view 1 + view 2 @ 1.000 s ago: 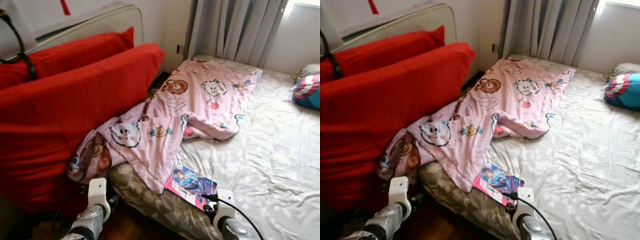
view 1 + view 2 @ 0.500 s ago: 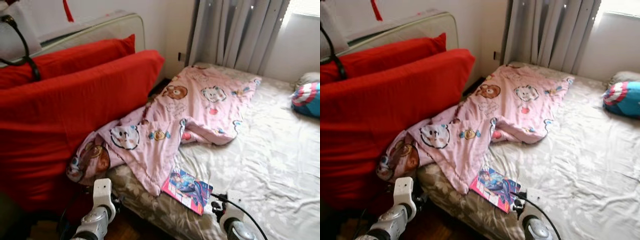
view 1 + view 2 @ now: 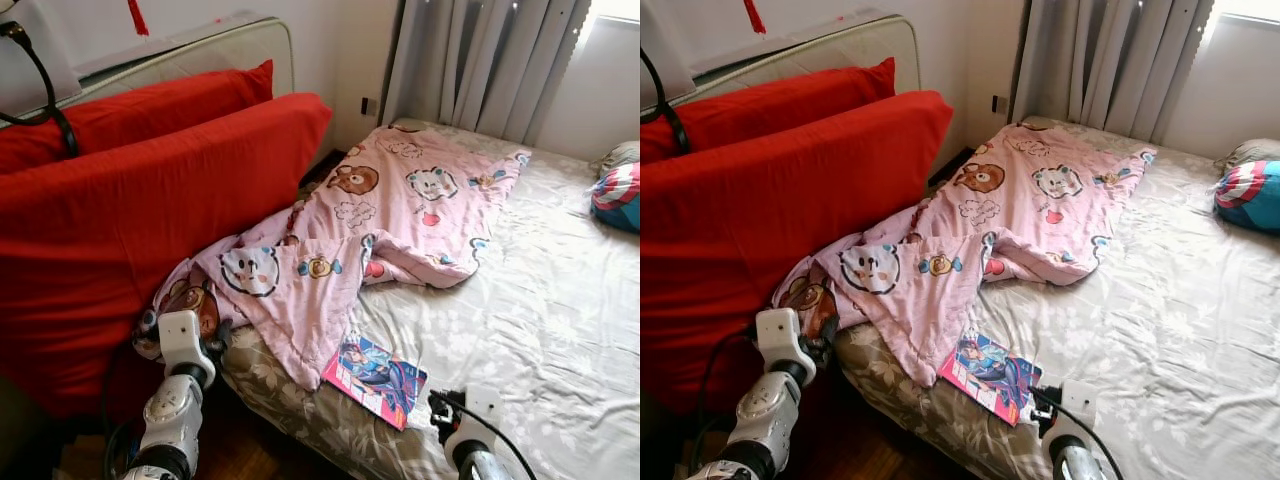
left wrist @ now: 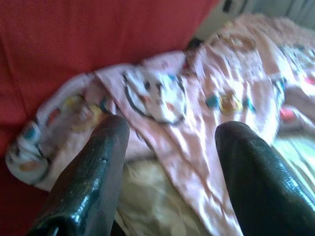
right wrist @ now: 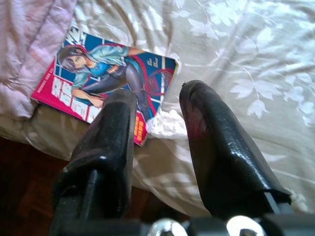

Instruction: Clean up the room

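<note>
At the near edge, the right gripper (image 5: 157, 128) hovers low over the bed's near corner, its two black fingers (image 5: 216, 147) apart with nothing between them. The right wrist view shows what the head views leave small: a thin comic book with a blue and magenta cover showing a drawn figure (image 5: 106, 78) lies flat on the pale leaf-patterned bed sheet (image 5: 246, 59), just beyond the fingertips, its near corner close to the mattress edge and dark wooden floor (image 5: 24, 182) below.

To the left, the left gripper (image 4: 170, 142) is raised beside the bed, jaws wide apart and holding nothing. Its wrist view, somewhat blurred, looks onto the bunched end of a pink quilt printed with cartoon bears (image 3: 330, 250); whether the fingertips touch the fabric cannot be told. In the head views the quilt's near corner hangs off the left side of the mattress against a large red cushion (image 3: 120, 230) standing upright, and the comic book lies just right of the quilt's lower tip.

Farther off, the quilt stretches diagonally toward grey curtains (image 3: 480, 60). A second red cushion (image 3: 150, 105) stands behind the first, before a pale rounded headboard (image 3: 230, 45). At the far right lies a blue, red and white round pillow (image 3: 618, 195).
</note>
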Available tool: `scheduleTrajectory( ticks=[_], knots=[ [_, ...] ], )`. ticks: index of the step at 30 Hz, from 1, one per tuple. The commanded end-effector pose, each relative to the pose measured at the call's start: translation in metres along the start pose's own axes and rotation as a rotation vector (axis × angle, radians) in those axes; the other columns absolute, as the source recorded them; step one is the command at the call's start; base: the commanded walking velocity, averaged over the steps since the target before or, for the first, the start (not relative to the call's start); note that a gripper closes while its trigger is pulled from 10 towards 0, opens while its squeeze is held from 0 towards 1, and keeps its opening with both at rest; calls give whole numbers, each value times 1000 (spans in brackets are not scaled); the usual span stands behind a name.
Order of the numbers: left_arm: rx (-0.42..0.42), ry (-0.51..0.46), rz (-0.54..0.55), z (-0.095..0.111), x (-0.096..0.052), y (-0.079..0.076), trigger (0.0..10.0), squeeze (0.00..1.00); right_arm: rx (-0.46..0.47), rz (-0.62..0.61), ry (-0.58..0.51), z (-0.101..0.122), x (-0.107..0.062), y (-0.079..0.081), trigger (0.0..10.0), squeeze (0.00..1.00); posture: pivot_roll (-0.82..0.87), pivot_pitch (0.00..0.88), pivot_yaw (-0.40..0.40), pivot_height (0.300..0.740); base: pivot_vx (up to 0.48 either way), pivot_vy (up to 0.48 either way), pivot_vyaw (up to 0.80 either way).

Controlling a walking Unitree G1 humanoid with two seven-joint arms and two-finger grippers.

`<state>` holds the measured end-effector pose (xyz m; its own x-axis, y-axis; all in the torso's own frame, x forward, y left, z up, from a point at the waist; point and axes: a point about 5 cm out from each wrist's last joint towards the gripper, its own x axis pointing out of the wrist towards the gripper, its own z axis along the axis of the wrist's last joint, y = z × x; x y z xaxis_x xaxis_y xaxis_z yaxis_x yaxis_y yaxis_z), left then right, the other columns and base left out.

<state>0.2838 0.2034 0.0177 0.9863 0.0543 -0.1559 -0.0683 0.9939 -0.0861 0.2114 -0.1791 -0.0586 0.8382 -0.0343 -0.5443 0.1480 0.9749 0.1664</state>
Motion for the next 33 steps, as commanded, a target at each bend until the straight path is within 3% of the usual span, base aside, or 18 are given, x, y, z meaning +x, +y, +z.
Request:
scheduleTrajectory(
  ticks=[1, 2, 4, 5, 15, 26, 33],
  knots=[
    [37, 18, -32, -7, -6, -2, 10000, 0, -8, -9, 9, -6, -4, -2, 10000, 0, -62, 0, -29, 740, 0, 0, 0],
    [39, 19, -36, -9, -8, -3, 10000, 0, -19, -9, 12, -8, -5, -3, 10000, 0, -61, 0, -30, 740, 0, 0, 0],
    [36, 18, -40, -11, -11, -2, 10000, 0, -84, 50, -314, 75, 15, -8, 10000, 0, -70, 0, -32, 740, 0, 0, 0],
    [32, 20, -40, -13, -13, 0, 10000, 0, -102, 68, -367, 86, 14, -7, 10000, 0, -71, 0, -34, 740, 0, 0, 0],
    [56, -10, -84, -16, -28, -2, 10000, 0, -102, 99, -425, 90, 9, -3, 10000, 0, -39, 0, -76, 740, 0, 0, 0],
    [52, -79, -52, -4, -36, 5, 10000, 0, -75, 55, -412, 70, -1, -1, 10000, 0, -24, 0, -76, 740, 0, 0, 0],
    [57, -133, -53, 20, -24, 7, 10000, 0, -104, 57, -377, 71, 2, 5, 10000, 0, -33, 0, -40, 720, 0, 0, 0]
  ],
)
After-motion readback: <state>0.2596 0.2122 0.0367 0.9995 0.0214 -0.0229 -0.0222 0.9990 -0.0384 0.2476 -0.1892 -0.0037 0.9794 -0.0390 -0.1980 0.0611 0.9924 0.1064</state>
